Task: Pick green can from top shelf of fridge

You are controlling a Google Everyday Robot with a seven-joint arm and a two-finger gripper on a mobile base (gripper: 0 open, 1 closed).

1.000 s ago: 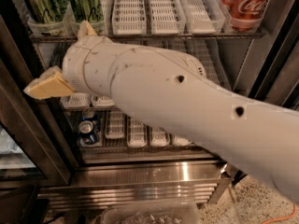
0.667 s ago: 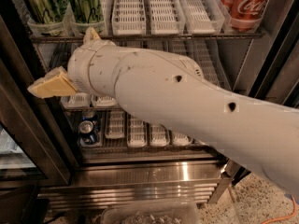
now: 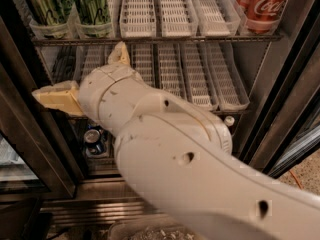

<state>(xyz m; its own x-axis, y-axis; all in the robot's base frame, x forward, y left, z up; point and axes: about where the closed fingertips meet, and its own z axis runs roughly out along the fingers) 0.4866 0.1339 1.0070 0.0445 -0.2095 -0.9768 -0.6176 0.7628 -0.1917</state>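
Fridge (image 3: 281, 100) of white slotted trays: shiny cylindrical green can (image 3: 93, 5) on wire top shelf (image 3: 200, 38); below it, the hand (image 3: 78, 70), tan fingers apart.

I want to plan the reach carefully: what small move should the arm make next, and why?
Probably raise the gripper a little. It is open and empty, and it sits below the front edge of the top shelf, slightly to the right of the nearer green can. The can stands above it, so from this height the gripper likely cannot close around it.
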